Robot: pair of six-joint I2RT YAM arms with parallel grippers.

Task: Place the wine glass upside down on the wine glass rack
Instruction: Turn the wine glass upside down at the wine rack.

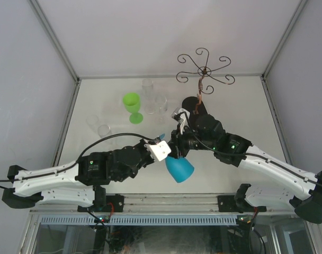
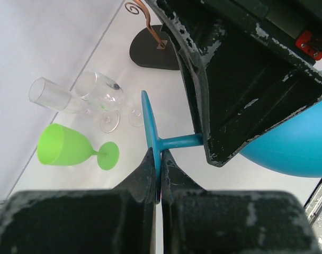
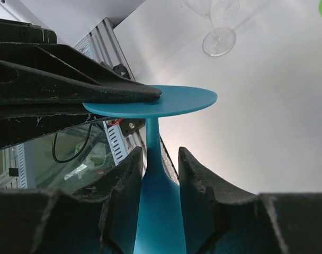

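A blue wine glass hangs tilted above the table's near middle, its bowl toward the front edge. My left gripper is shut on the rim of its flat foot; in the left wrist view the left gripper pinches that disc edge-on. My right gripper comes from the right. In the right wrist view the right gripper is closing round the neck where the stem widens into the bowl. The wine glass rack stands at the back right, its dark base behind the glass.
A green wine glass stands at the back centre-left, and lies sideways in the left wrist view. Clear glasses stand beside it, with two more clear ones on the left. White walls close the table in; a metal rail runs along the front.
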